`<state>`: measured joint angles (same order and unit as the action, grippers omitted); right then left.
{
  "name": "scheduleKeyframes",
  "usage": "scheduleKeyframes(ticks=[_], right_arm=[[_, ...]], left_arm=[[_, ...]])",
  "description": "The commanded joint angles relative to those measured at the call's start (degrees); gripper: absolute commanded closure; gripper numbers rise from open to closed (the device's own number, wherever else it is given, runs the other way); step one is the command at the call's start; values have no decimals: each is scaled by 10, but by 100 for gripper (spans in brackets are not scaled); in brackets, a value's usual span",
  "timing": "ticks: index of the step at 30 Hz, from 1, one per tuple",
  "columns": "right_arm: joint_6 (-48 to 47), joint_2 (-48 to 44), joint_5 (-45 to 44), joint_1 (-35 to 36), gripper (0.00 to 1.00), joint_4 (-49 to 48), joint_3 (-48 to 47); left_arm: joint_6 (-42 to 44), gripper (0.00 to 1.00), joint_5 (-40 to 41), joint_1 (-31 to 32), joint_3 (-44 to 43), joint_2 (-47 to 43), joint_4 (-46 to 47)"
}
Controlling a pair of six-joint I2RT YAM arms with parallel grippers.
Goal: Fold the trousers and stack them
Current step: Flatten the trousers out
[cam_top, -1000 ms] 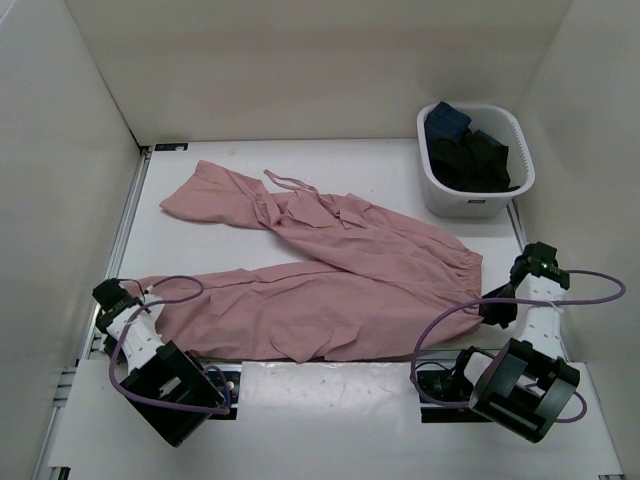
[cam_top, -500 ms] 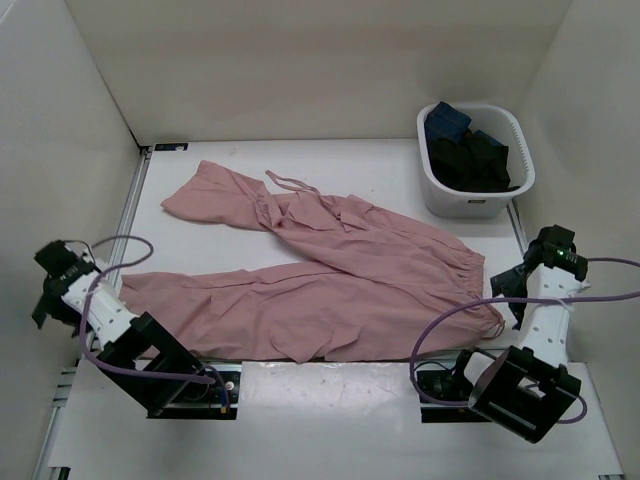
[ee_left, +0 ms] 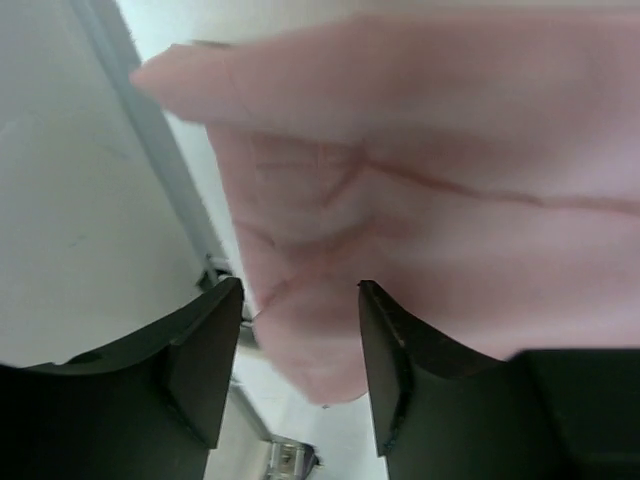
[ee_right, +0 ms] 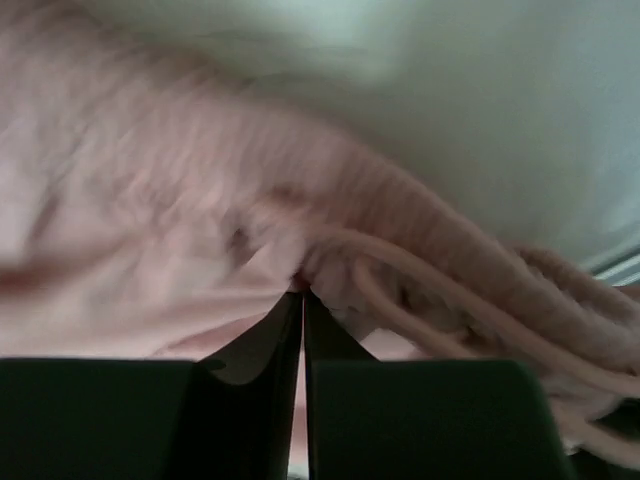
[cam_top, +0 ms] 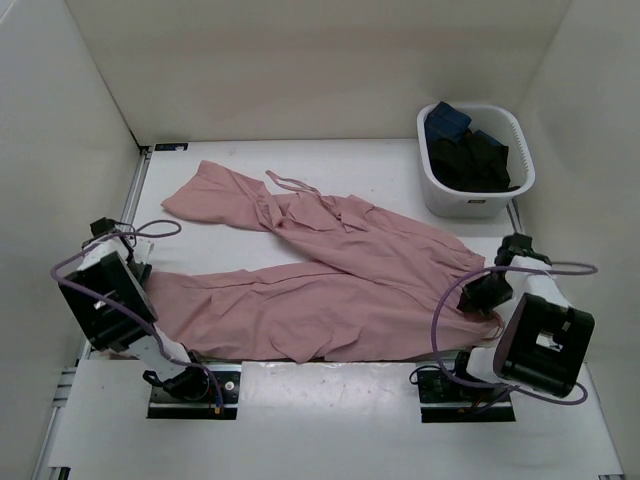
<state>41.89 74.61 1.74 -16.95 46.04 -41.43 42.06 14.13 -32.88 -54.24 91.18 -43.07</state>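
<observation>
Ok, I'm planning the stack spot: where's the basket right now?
In the top view, the white basket sits at the table's far right corner, just beyond the trousers' gathered waistband.

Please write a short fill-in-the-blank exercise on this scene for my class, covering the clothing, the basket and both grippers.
1. The trousers spread out flat are ___ in colour.
2. The white basket stands at the far ___ corner of the table.
3. The left gripper is ___, with a trouser leg's end between its jaws.
4. The right gripper is ___ and empty, just over the gathered waistband.
Missing words: pink; right; open; shut.
</observation>
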Motion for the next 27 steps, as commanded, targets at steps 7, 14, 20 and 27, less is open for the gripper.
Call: scheduleKeyframes(ticks=[7, 14, 20, 27], right_arm=[[-62, 14, 11, -68, 69, 38, -85], [-44, 46, -9, -63, 19, 73, -230], [-66, 204, 60, -56, 14, 11, -335], [-73, 294, 28, -45, 12, -25, -369]], left_arm=[[-81, 33, -129, 40, -221, 2, -54], [-156, 16, -147, 214, -492, 202, -100], [-239, 16, -174, 263, -796, 441, -87], [-273, 0, -204, 278, -805, 503, 76]])
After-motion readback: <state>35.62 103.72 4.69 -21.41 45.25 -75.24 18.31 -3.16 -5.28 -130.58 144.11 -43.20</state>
